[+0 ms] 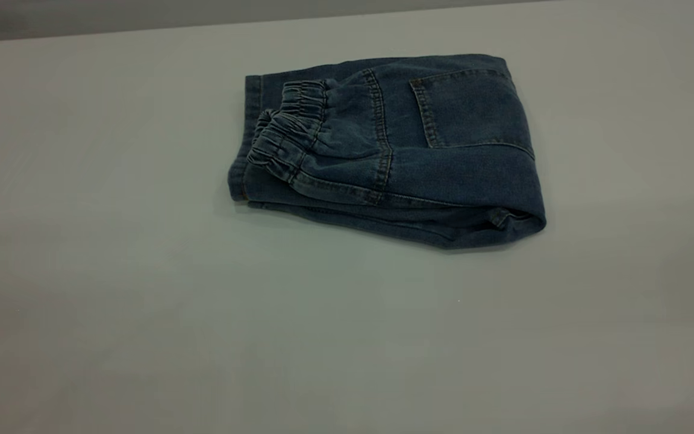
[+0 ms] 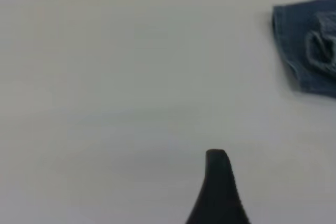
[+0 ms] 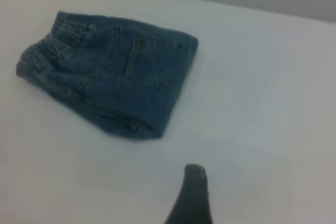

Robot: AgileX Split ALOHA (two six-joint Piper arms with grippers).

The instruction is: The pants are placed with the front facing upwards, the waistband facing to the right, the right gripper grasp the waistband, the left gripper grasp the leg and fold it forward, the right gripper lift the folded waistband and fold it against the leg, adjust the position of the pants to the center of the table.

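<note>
Pants (image 1: 419, 163): blue denim, folded into a compact bundle, lying flat on the table (image 1: 112, 289), somewhat toward the far side and right of centre in the exterior view. Waistband (image 1: 290, 129): gathered and ruffled, on top of the bundle at its left end, just short of the stitched hem edge below it. Back pocket (image 1: 467, 108): tan-stitched, facing up on the right half of the bundle. Fold: rounded and thick along the bundle's right end; layers stacked along the near edge. Left gripper (image 2: 218, 192): only one dark tapered finger shows in the left wrist view, above bare table, well apart from the pants at that view's edge; whether the claw is spread or pressed together cannot be told. Right gripper (image 3: 191, 198): likewise a single dark finger in the right wrist view, above bare table, near but clear of the bundle's folded end; claw state cannot be told. Neither gripper touches the pants, and neither appears in the exterior view.
</note>
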